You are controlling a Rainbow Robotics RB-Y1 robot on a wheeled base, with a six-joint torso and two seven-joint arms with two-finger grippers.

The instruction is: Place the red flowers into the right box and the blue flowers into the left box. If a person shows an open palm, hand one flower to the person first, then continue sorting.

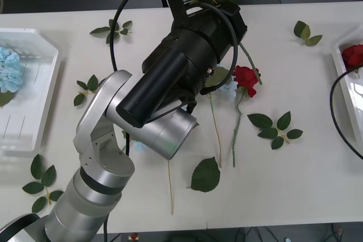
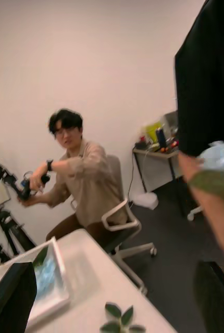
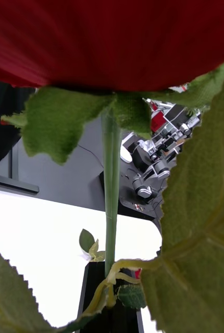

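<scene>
**Left arm lifts a red rose**

The white surface carries the left box with a blue flower. The left claw is clamped on a red rose; another red rose lies mid-surface.

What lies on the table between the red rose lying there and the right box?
In the front view, a loose green leaf sprig lies between the rose and the right box; otherwise bare tabletop.
</scene>
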